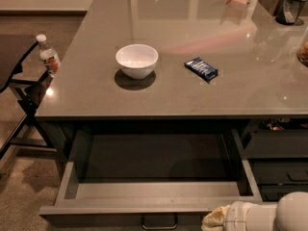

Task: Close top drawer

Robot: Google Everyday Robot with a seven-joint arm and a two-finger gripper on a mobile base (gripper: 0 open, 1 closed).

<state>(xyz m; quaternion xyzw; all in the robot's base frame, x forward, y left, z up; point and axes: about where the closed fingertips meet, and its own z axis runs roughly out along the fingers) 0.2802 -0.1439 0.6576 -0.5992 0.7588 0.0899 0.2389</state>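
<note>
A white bowl (137, 60) and a blue packet (201, 68) sit on the counter (96, 93); a water bottle (49, 57) stands beyond its left edge. Below the counter's front, the top drawer (144, 202) stands open. The gripper (216, 219) is by the drawer front's right part, and I cannot tell whether it grasps anything.

top drawer (159, 192): dark grey front, lighter grey inner walls | gripper (215, 219): cream tip, white body, bottom right at drawer front | bowl (137, 60): white | packet (201, 68): dark blue | countertop (240, 88): glossy grey | bottle (49, 57): white cap, red label
</note>
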